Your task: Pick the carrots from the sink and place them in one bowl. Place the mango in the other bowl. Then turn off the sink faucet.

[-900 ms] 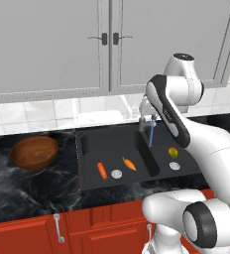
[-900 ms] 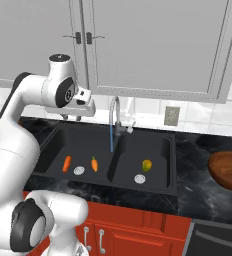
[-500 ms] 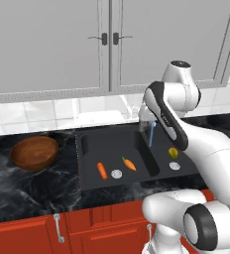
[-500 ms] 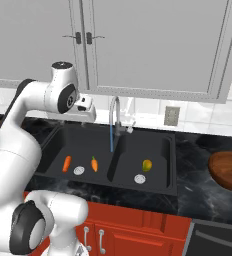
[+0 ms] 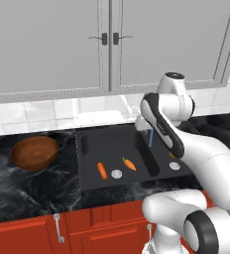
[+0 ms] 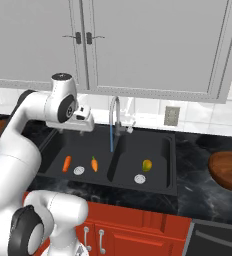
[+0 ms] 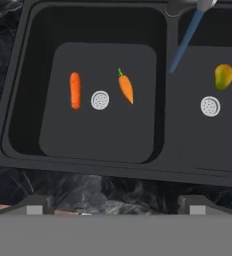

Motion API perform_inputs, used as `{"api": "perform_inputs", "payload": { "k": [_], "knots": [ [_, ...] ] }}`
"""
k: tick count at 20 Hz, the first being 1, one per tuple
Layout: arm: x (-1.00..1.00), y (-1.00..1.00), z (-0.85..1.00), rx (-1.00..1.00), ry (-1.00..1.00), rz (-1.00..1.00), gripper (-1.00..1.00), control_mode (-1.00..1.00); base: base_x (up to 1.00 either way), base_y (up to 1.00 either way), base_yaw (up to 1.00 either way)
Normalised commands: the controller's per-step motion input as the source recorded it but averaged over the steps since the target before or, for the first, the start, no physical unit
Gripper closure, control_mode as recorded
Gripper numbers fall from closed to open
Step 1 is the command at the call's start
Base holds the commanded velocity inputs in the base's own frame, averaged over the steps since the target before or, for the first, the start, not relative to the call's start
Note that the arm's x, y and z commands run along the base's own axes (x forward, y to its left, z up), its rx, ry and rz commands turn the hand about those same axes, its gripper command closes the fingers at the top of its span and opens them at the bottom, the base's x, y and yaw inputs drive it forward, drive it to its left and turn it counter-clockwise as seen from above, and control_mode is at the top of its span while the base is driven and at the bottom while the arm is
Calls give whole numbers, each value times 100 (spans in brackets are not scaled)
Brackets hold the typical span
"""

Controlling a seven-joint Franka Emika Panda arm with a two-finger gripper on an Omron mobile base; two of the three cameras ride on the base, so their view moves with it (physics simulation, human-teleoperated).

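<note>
1. Since 0.9 s ago the arm's upper joint has come down lower toward the sink; carrots, mango and bowls lie where they were.
2. Left bowl (image 5: 34,152): brown wood, on the desk left of the sink, empty. Judged the natural home for the carrots, being nearer their basin.
3. Sink (image 7: 18,100): black, two basins, a silver drain in each.
4. Left carrot (image 7: 75,90): left basin, lying flat, just left of the drain (image 7: 100,100), apart from it.
5. Right carrot (image 7: 126,88): same basin, just right of the drain, green top pointing to the back wall, tip toward the front.
6. Faucet (image 6: 115,113): silver gooseneck on the divider at the back; blue stream (image 6: 111,138) running, so shut-off remains to do.
7. Mango (image 7: 223,76): right basin, just behind that basin's drain, apart from it.
8. Right bowl (image 6: 229,170): brown wood, on the desk right of the sink, empty; judged fit for the mango.
9. Claw (image 6: 83,120): high over the left basin, looking down, holding nothing; its spread cannot be told.
10. Step in hand, as judged: approach to a first carrot. Advice: centre over one carrot, turn the wrist so the fingers close across its width, descend straight, keep off the drain and basin wall.
</note>
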Motion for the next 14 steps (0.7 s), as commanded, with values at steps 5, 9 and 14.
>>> {"api": "perform_inputs", "payload": {
  "k": [5,9,14],
  "knots": [
    [0,21,-28,0,0,0,-100,-100,0,0,0],
    [0,20,-29,0,0,0,-100,-100,0,0,0],
    [0,15,-26,0,0,0,-100,-100,0,0,0]
  ]
}}
